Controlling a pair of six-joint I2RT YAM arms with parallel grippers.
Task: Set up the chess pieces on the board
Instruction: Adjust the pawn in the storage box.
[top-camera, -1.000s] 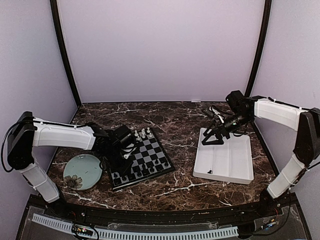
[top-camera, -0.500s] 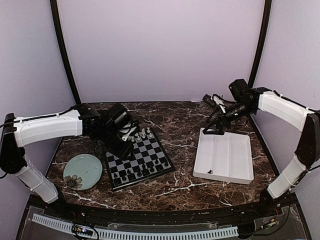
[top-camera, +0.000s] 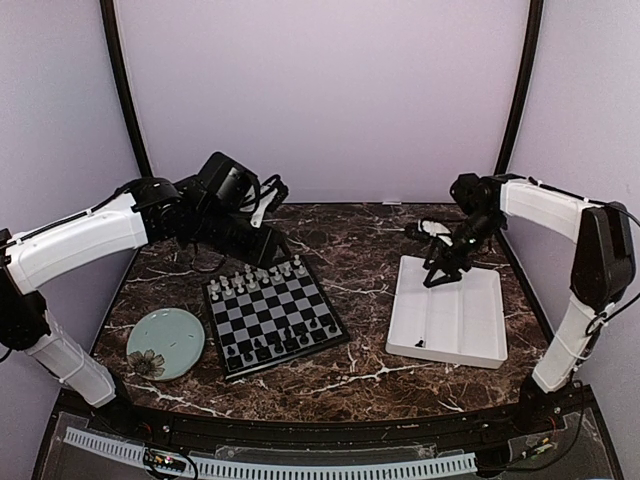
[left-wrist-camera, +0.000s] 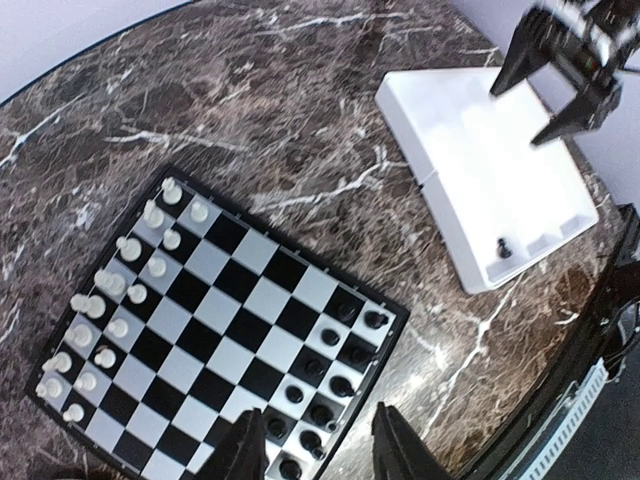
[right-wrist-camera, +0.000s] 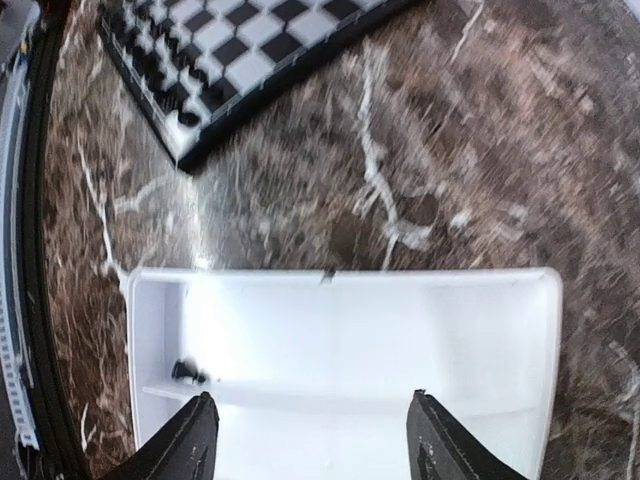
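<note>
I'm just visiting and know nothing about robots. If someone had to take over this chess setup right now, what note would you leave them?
Left gripper: open, holding nothing, raised near the board's white end.
Right gripper: open, holding nothing, over the tray.
Board: white pieces stand in two rows at one end; black pieces crowd the opposite end, too hidden to count.
Done: nearly everything is on the board.
Left: one black piece lies in a tray corner; it probably goes to the black end next.
</note>
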